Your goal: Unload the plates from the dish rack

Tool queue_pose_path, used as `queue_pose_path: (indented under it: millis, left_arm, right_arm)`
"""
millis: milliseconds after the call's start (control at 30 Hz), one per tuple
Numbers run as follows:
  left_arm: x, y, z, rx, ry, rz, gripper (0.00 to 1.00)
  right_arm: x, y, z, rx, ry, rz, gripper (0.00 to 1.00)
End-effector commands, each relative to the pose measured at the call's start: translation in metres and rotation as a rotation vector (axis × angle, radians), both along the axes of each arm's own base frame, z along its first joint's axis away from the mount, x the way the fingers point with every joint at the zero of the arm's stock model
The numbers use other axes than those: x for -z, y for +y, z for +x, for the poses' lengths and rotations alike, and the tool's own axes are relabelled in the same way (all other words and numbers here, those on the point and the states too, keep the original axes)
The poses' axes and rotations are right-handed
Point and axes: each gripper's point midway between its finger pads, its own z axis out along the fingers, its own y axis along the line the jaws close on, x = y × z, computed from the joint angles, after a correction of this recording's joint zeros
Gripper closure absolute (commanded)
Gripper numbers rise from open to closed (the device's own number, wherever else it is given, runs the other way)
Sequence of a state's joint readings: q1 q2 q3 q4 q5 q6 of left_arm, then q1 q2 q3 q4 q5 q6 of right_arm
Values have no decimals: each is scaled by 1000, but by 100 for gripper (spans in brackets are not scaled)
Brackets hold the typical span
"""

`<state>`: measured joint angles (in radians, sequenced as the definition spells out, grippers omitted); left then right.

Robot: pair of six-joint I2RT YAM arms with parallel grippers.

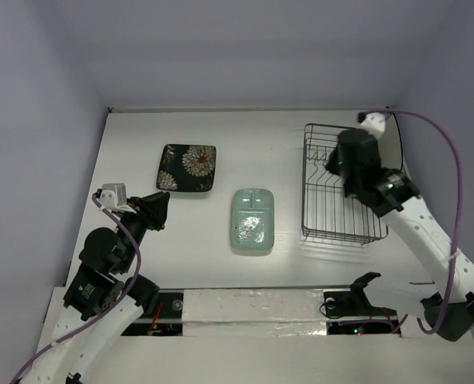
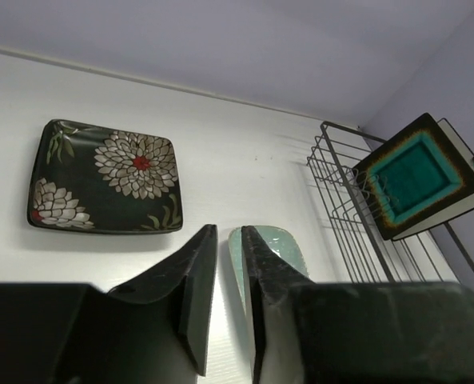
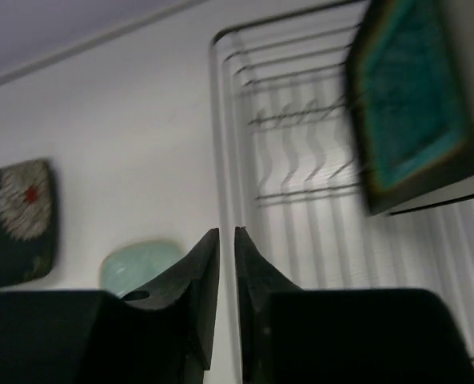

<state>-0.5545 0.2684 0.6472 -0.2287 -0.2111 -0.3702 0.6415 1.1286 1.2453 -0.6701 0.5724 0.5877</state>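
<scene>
The black flowered plate point(image 1: 187, 168) and the pale mint plate point(image 1: 252, 220) lie flat on the white table, left of the dish rack point(image 1: 340, 216). The teal plate point(image 2: 412, 178) stands upright in the rack point(image 2: 356, 232), with the cream-white plate point(image 2: 470, 172) right behind it. My right gripper point(image 1: 340, 164) hangs over the rack's back part, jaws together and empty point(image 3: 227, 230), with the teal plate point(image 3: 408, 120) up to its right. My left gripper point(image 1: 155, 212) is low, left of the mint plate point(image 2: 280, 244), jaws nearly together and empty point(image 2: 227, 230).
The table is boxed in by pale walls at the back and on both sides. The rack sits close to the right wall. A purple cable point(image 1: 452, 176) loops beside the right arm. The black plate point(image 2: 105, 176) lies ahead and right of my left gripper.
</scene>
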Motion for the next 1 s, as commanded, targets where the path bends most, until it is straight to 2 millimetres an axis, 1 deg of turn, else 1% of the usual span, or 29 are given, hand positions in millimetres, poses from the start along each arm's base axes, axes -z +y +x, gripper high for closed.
queue_pose_path:
  millis: [0, 33, 67, 100, 167, 200, 233, 300, 333, 367, 400, 433, 467, 500, 533, 567, 600, 667, 700, 833, 867, 933, 967]
  left_arm:
    - [-12, 1, -1, 0, -54, -27, 84]
    - [-13, 2, -2, 0, -57, -29, 93]
    - [-13, 2, -3, 0, -57, -27, 96]
    - [-15, 3, -4, 0, -64, -34, 97]
    - [-17, 4, -6, 0, -74, -39, 97]
    - [-18, 5, -7, 0, -79, -41, 95]
    - [-19, 5, -8, 0, -85, -44, 90]
    - [-20, 6, -9, 0, -94, -48, 85]
    - [-21, 7, -10, 0, -97, -49, 81]
    - [-22, 7, -10, 0, -100, -50, 80]
    - [-23, 7, -11, 0, -105, -53, 78]
    - [-24, 7, -11, -1, -109, -52, 75]
    - [-25, 7, -11, -1, -112, -54, 73]
    - [-25, 8, -11, -1, -114, -55, 72]
    - [-24, 8, -11, -1, -113, -53, 68]
    - [-25, 8, -12, -1, -116, -55, 68]
    - [-26, 8, -12, -1, -120, -56, 67]
    - [-25, 8, -12, -1, -119, -53, 65]
    - [-25, 8, -12, -1, -120, -54, 65]
    - [-26, 7, -14, 8, -124, -57, 64]
    - [-27, 7, -14, 8, -124, -57, 64]
    - [-26, 7, -14, 8, -123, -56, 63]
    - [-26, 7, -14, 8, -123, -56, 63]
  right_arm:
    - [-42, -81, 4, 134, -28, -146, 78]
    - [-46, -90, 7, 149, -22, -159, 65]
    - [-46, -103, 7, 161, 12, -192, 50]
    - [-42, -120, 17, 205, 42, -204, 46]
    - [-41, -139, 28, 237, 50, -202, 40]
    - [-34, -139, 36, 187, 67, -172, 40]
    - [-26, -164, 41, 243, 92, -165, 40]
    - [-26, -185, 45, 297, 82, -173, 40]
    - [-26, -191, 48, 301, 76, -169, 40]
    - [-23, -202, 52, 316, 86, -162, 40]
    - [-18, -199, 57, 285, 104, -140, 40]
    - [-15, -200, 62, 281, 117, -134, 40]
    - [-5, -203, 71, 279, 139, -135, 40]
    - [-2, -197, 78, 232, 143, -126, 40]
    - [3, -195, 84, 199, 152, -115, 39]
    - [22, -197, 91, 174, 209, -112, 39]
    - [22, -195, 97, 158, 220, -106, 40]
    - [34, -195, 104, 142, 260, -93, 41]
    - [43, -191, 110, 116, 279, -76, 42]
    - [54, -189, 121, 102, 280, -60, 46]
    - [55, -189, 122, 103, 283, -61, 50]
    - [56, -193, 125, 113, 288, -76, 53]
    - [54, -194, 124, 110, 289, -86, 53]
